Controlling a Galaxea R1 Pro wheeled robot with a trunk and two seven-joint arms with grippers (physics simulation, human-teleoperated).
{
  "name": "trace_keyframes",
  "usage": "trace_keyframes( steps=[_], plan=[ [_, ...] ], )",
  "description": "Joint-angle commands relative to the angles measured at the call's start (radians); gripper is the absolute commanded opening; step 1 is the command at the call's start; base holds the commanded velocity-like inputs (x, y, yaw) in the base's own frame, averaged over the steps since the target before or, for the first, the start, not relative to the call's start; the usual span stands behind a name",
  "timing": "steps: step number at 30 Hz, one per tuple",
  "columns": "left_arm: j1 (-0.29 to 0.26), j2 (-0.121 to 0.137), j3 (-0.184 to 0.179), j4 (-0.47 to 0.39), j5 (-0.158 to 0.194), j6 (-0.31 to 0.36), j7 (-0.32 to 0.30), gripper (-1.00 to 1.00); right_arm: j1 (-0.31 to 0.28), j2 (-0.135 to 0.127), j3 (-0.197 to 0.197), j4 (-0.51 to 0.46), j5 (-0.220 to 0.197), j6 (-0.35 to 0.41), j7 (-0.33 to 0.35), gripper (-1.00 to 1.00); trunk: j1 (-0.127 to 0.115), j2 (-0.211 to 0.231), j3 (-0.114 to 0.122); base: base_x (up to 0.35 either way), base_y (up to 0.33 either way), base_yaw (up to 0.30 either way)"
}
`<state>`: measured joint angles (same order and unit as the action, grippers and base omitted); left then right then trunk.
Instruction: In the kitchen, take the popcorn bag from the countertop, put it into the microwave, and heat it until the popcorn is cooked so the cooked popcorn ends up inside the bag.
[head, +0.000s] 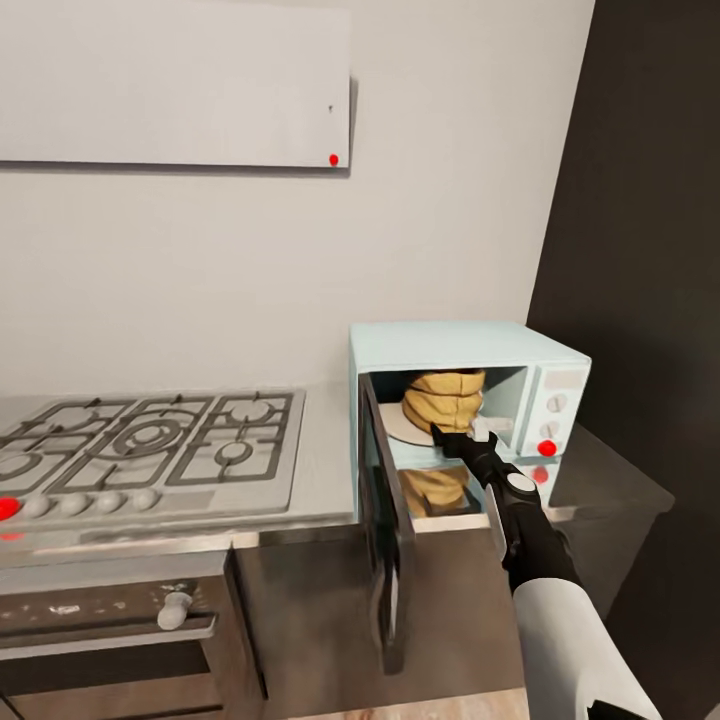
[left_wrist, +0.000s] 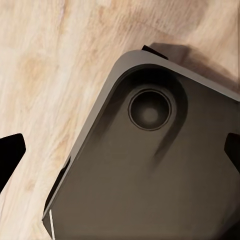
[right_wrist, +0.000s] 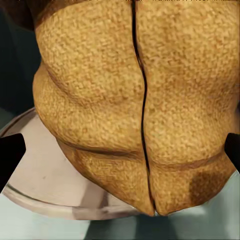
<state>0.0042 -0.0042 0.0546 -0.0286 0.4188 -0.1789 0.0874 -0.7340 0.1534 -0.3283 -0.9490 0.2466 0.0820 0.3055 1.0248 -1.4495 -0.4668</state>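
The pale mint-blue microwave (head: 455, 345) stands on the grey countertop (head: 330, 470) with its dark glass door (head: 385, 540) swung wide open toward me. Inside, the tan crumpled popcorn bag (head: 445, 397) stands upright on the glass turntable plate (head: 395, 425). My right gripper (head: 467, 437) reaches into the opening just in front of the bag's lower part. In the right wrist view the bag (right_wrist: 100, 100) sits close up on the plate (right_wrist: 40, 170), and the gripper (right_wrist: 120, 150) is open with its fingertips (right_wrist: 10, 155) spread wide either side. My left gripper (left_wrist: 120, 155) is open above my dark base (left_wrist: 150, 175).
A grated gas hob (head: 150, 445) lies left of the microwave, over a dark built-in oven (head: 100, 610). A dark tall panel (head: 640, 250) rises close on the right. A white wall cabinet (head: 170, 80) hangs above. The wooden floor (left_wrist: 50, 60) lies below.
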Motion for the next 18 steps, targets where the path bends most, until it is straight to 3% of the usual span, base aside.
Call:
trace_keyframes(
  steps=[1, 5, 9, 15, 18],
  plan=[
    [0.0, 0.0, 0.005, -0.002, -0.003, -0.001, 0.003, 1.0, -0.001, 0.002, -0.005, -0.002, 0.008, 0.004, 0.009, 1.0, 0.0, 0.0, -0.001, 0.055, 0.0, 0.0],
    [0.0, 0.0, 0.005, -0.002, -0.003, -0.002, 0.003, 1.0, -0.001, 0.003, -0.003, -0.002, 0.005, 0.008, 0.027, 1.0, 0.0, 0.0, -0.001, 0.014, 0.0, 0.0],
    [0.0, 0.0, 0.005, -0.002, -0.003, -0.001, 0.003, 1.0, -0.001, 0.004, -0.003, -0.001, 0.008, 0.015, 0.174, 1.0, 0.0, 0.0, -0.001, 0.0, 0.0, 0.0],
    [0.0, -0.003, 0.004, -0.002, -0.006, -0.004, 0.003, 1.0, -0.001, -0.001, -0.009, -0.024, 0.008, 0.018, 0.176, 1.0, 0.0, 0.0, -0.001, -0.217, 0.0, 0.0],
    [0.0, -0.004, 0.002, -0.002, -0.009, -0.005, 0.003, 1.0, -0.001, -0.021, -0.01, -0.052, 0.008, 0.026, 0.172, 1.0, 0.0, 0.0, -0.001, -0.33, 0.0, 0.0]
  ],
)
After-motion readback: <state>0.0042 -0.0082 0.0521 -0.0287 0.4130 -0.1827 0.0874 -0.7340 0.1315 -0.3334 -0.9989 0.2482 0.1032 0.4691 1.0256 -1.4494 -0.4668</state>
